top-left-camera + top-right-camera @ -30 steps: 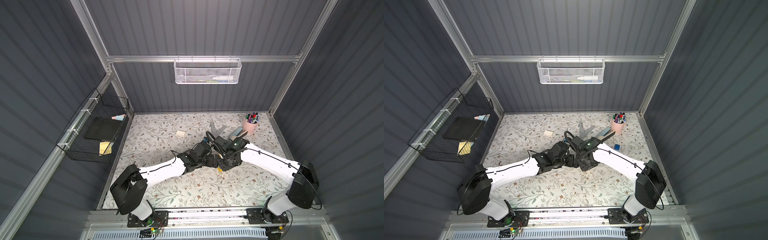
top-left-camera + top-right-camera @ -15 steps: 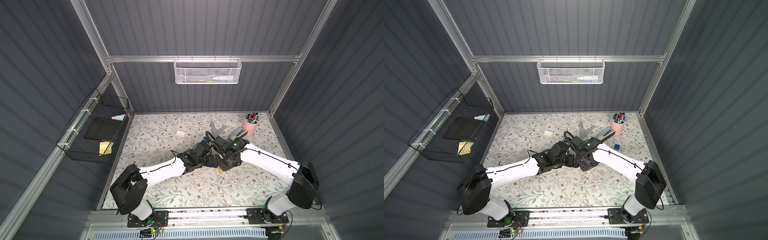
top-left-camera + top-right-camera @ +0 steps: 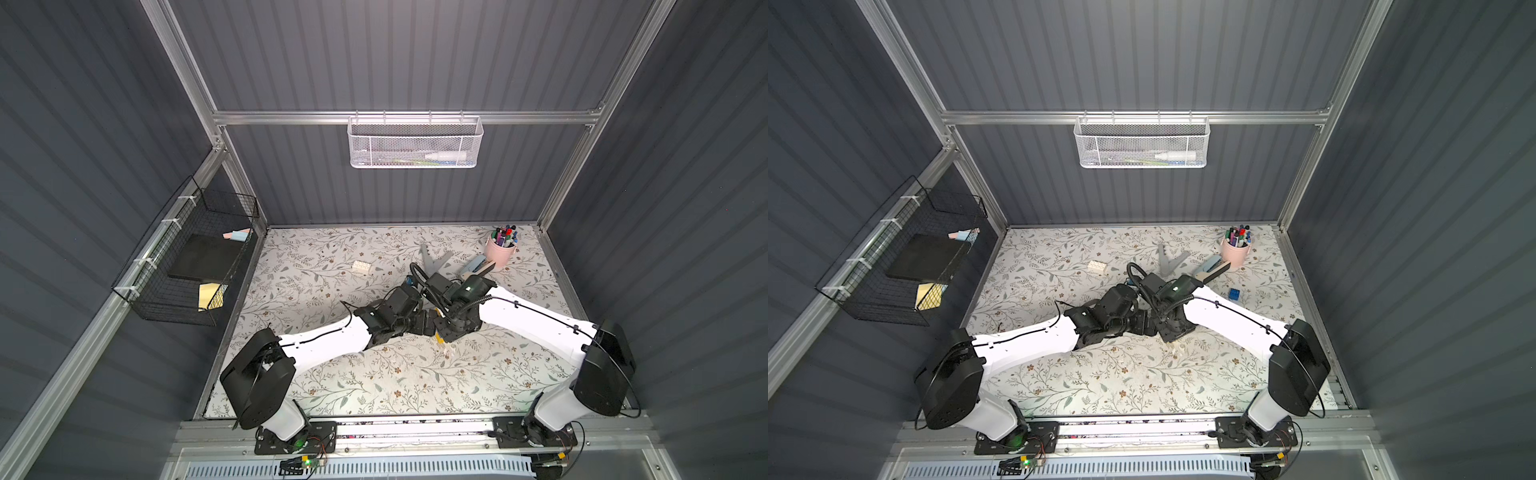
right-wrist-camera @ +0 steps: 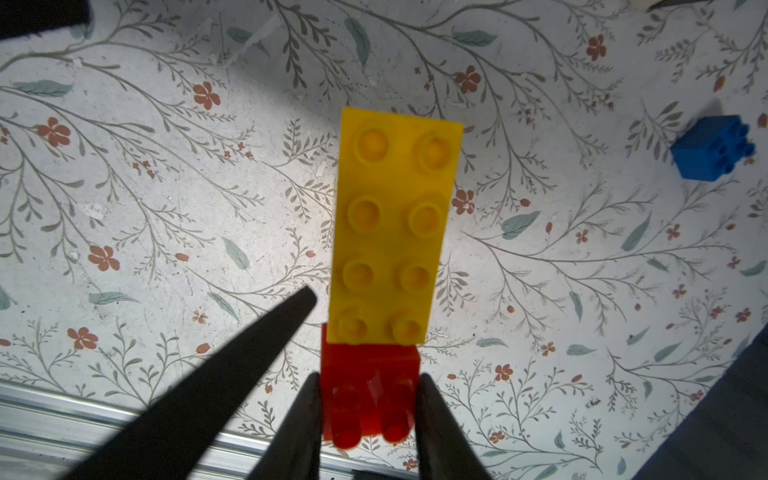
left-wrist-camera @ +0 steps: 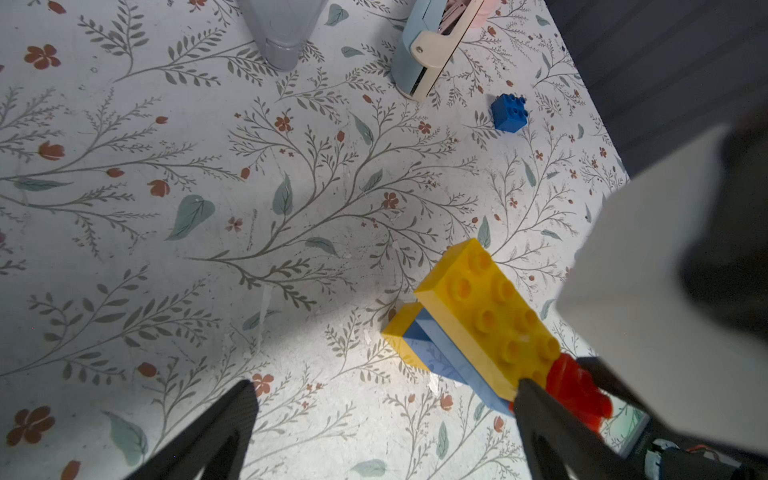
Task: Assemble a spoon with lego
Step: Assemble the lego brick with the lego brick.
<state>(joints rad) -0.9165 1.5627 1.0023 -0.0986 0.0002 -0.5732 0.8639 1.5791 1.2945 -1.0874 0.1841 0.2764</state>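
Observation:
The spoon point(image 4: 395, 224) is a part-built stack: a long yellow brick on top, a light blue and a second yellow brick point(image 5: 401, 332) under it, and a red brick point(image 4: 370, 365) at one end. My right gripper point(image 4: 368, 411) is shut on the red brick. My left gripper point(image 5: 386, 419) is open; one of its fingers point(image 5: 536, 407) is close beside the yellow-red joint, the other over bare mat. In both top views the grippers meet mid-table point(image 3: 434, 326) point(image 3: 1156, 328). Loose lego: a blue brick point(image 3: 1234, 294) point(image 5: 509, 113) and a white brick point(image 3: 361, 267) point(image 3: 1097, 266).
A grey V-shaped piece point(image 3: 432, 259), a light blue stapler-like tool point(image 3: 476, 266) and a pink cup of markers point(image 3: 501, 249) stand at the back right. A black wire basket point(image 3: 187, 257) hangs on the left wall. A white mesh basket point(image 3: 413, 141) hangs on the back wall.

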